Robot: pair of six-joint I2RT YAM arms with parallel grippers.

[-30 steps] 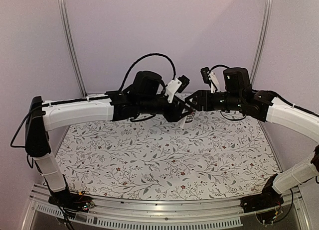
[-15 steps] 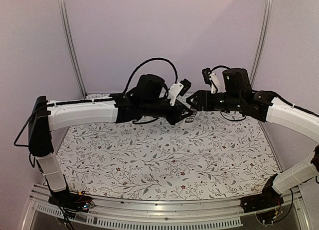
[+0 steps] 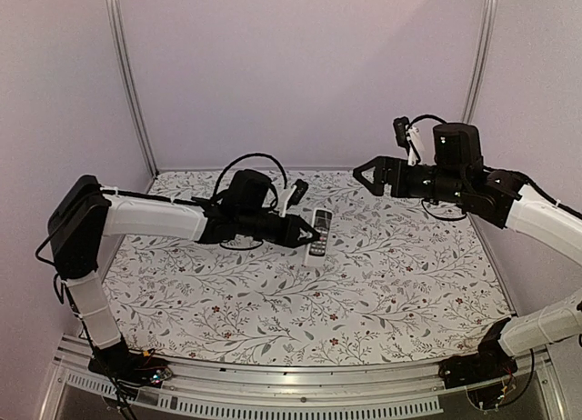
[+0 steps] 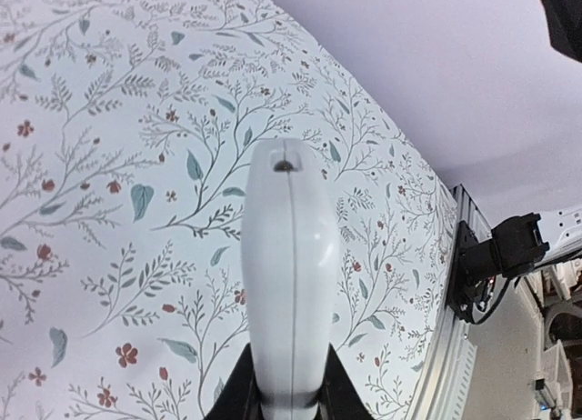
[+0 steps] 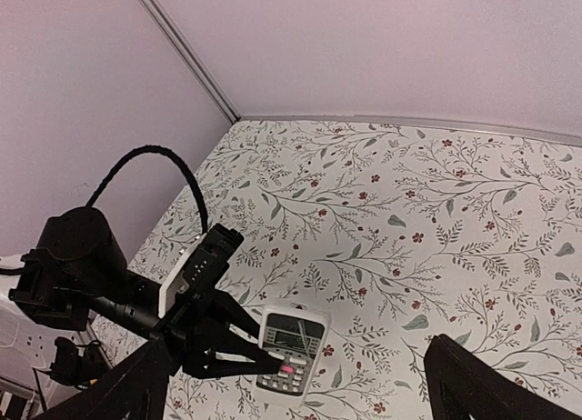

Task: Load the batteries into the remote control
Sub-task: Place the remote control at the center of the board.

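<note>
The remote control (image 3: 319, 231) shows its dark buttoned face with a light panel in the top view. My left gripper (image 3: 307, 234) is shut on its middle and holds it low over the floral table; I cannot tell if it touches. The left wrist view shows its white back (image 4: 289, 275) between my fingers (image 4: 238, 395). The right wrist view shows the face (image 5: 291, 352) from above. My right gripper (image 3: 368, 176) is open and empty, raised to the right of the remote, its fingers (image 5: 477, 384) wide apart. No batteries are in view.
The floral table cover (image 3: 273, 302) fills the workspace. Lilac walls (image 3: 300, 65) stand at the back and sides. The metal rail (image 3: 291, 384) with both arm bases runs along the near edge. The left arm's black cable (image 3: 245, 161) loops above its wrist.
My left gripper has come down and to the left with the remote, from mid-air to low over the table. My right gripper has drawn back to the right, away from the remote.
</note>
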